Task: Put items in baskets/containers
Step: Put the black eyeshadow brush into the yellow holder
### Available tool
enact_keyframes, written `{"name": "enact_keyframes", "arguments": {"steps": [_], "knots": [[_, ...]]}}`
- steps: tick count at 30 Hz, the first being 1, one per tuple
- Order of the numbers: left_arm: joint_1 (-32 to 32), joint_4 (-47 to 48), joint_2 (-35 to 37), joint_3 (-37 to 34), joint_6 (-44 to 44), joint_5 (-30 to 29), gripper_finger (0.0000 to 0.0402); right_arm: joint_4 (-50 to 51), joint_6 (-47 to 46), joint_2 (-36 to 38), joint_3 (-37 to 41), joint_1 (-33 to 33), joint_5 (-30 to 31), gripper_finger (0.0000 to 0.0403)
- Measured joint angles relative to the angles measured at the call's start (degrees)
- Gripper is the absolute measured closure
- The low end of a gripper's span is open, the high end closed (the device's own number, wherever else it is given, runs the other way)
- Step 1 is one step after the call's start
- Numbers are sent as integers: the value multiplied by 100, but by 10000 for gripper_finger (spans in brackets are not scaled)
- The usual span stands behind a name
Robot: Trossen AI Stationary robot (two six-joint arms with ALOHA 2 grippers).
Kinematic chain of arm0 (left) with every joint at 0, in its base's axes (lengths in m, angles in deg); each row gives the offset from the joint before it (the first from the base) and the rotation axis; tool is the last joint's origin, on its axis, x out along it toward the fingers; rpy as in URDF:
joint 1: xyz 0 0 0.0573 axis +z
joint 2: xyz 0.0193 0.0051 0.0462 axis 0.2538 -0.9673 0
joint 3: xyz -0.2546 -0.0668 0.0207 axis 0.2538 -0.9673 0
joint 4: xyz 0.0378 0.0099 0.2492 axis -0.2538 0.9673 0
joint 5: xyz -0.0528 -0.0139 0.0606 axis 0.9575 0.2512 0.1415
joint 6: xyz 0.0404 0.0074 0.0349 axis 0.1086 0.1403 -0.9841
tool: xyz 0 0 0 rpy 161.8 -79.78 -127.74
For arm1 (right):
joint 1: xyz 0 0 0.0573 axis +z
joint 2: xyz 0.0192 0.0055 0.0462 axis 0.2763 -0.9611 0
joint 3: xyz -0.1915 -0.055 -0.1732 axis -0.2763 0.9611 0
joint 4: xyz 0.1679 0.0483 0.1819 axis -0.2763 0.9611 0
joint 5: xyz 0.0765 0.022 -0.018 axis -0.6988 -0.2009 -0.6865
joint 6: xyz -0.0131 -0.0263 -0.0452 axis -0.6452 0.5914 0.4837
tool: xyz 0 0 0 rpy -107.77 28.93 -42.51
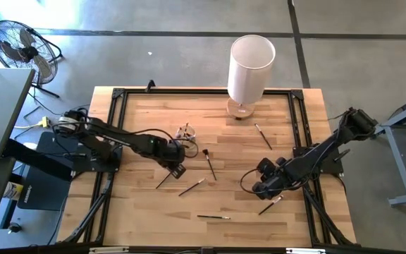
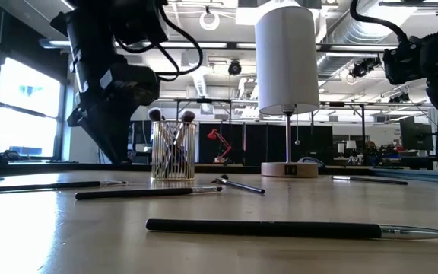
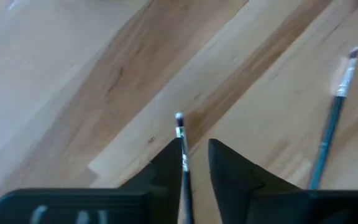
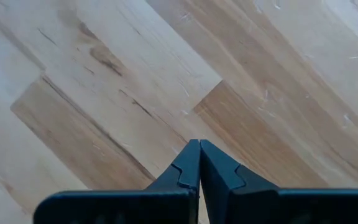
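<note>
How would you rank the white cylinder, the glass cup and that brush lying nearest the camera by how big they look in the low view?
1. Nearest brush: it stretches widest, though nearness to the camera inflates it.
2. White cylinder: tallest and bulkiest, despite standing farther back.
3. Glass cup: clearly smallest.
The order of the first two is unsure.

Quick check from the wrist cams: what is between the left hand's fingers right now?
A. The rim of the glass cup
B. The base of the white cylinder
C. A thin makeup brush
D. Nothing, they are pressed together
C. In the left wrist view a thin makeup brush runs up through the gap between the left hand's fingers, its small tip poking out over the wooden table.
</note>
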Motion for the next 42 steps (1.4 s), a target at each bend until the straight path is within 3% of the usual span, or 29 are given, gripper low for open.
{"name": "enact_keyframes", "arguments": {"steps": [6,27,30,35,42], "knots": [[-4,-187,-219,-2,-278,-165,284,-137,-143,0,0,-2,2,401],[-13,-527,-797,2,-335,-481,283,-340,-405,0,-2,-2,40,397],[-10,-544,-800,2,-337,-491,306,-336,-373,0,-2,-2,44,397],[-4,-551,-804,-2,-375,-467,389,-367,-112,0,-2,-1,46,401],[-45,-305,-711,15,-580,201,399,-407,177,0,-2,-2,221,397]]}}
